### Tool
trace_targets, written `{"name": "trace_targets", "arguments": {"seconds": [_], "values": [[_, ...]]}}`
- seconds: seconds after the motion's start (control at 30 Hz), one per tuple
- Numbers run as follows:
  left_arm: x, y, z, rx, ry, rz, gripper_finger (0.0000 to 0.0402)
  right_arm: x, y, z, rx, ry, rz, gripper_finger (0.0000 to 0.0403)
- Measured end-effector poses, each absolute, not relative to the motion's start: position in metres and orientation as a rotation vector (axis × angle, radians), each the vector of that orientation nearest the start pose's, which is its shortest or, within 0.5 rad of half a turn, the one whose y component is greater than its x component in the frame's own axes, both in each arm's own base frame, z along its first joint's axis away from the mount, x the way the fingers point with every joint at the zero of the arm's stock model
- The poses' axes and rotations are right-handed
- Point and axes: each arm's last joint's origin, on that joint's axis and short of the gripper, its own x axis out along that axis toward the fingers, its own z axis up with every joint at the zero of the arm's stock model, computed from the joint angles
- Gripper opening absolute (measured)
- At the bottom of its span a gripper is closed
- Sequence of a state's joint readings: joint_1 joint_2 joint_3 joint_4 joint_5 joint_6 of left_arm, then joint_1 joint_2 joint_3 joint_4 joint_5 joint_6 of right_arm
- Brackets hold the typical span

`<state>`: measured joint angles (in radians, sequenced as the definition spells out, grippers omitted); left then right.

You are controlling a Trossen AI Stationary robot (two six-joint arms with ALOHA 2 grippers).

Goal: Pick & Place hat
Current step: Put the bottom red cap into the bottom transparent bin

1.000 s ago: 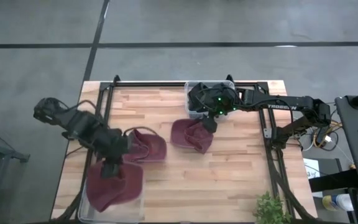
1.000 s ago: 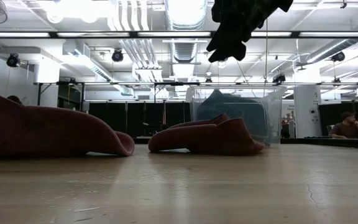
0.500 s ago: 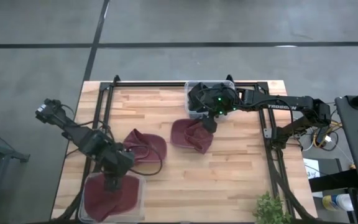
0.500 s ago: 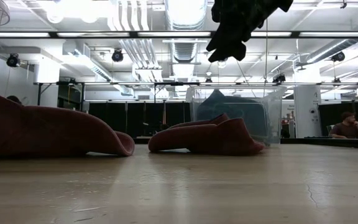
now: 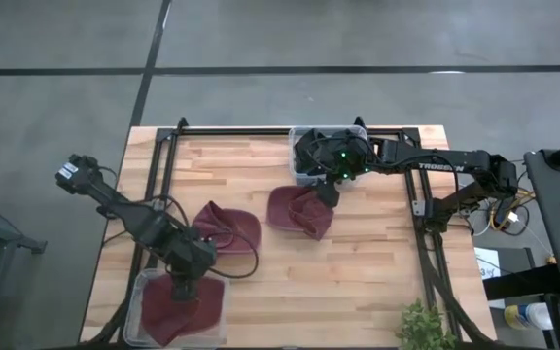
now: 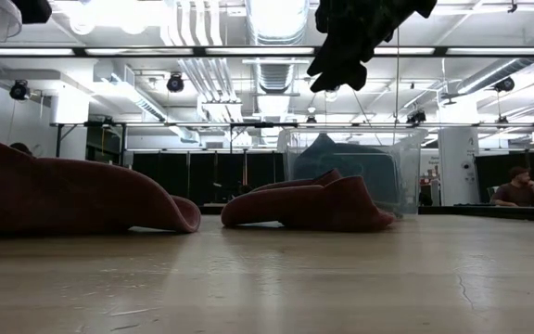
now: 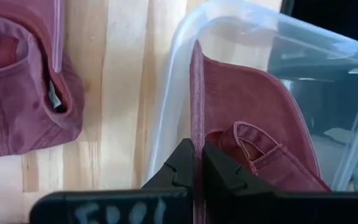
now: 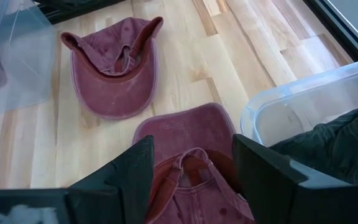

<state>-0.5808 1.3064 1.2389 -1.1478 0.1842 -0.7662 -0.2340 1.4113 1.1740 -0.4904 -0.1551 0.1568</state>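
My left gripper (image 5: 185, 288) is over the clear bin (image 5: 136, 292) at the table's near left corner, shut on a maroon hat (image 5: 175, 309) that is inside the bin; the hat also shows in the left wrist view (image 7: 253, 118). A second maroon hat (image 5: 229, 227) lies opening-up on the table beside that bin. A third maroon hat (image 5: 299, 210) lies on the table under my right gripper (image 8: 194, 180), which is open and empty above it. My left gripper pinches the hat's thin brim edge (image 7: 195, 130) between its two fingers, which point down from above. The brim stands on edge below the fingers and the crown hangs beside it inside the bin. I cannot tell whether the hat touches the bin's floor.
A second clear bin (image 5: 304, 146) holding dark green cloth (image 8: 331, 134) stands at the table's far middle, next to my right gripper. A black frame (image 5: 168, 146) runs along the table's edges. A plant (image 5: 424, 327) stands at the near right. A person (image 6: 517, 186) sits far behind.
My left gripper has gone toward the table's near edge and down with its hat. The hat, before spread wide over the bin's rim, now sits gathered inside the bin. My right arm has kept still.
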Motion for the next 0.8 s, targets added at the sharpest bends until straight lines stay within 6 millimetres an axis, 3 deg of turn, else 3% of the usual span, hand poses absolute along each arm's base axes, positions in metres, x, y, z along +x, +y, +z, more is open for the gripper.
{"name": "trace_targets", "arguments": {"seconds": [0.3,0.57,0.8], "values": [[0.197,-0.137,0.3,-0.55,1.371,-0.111,0.0023,0.295,-0.066,0.301,0.291,0.708,-0.131,0.021],[0.196,-0.137,0.289,-0.571,1.399,-0.094,0.0096,0.295,-0.066,0.301,0.291,0.708,-0.13,0.021],[0.198,-0.137,0.301,-0.515,1.353,-0.156,0.0134,0.295,-0.066,0.301,0.291,0.708,-0.13,0.021]]}}
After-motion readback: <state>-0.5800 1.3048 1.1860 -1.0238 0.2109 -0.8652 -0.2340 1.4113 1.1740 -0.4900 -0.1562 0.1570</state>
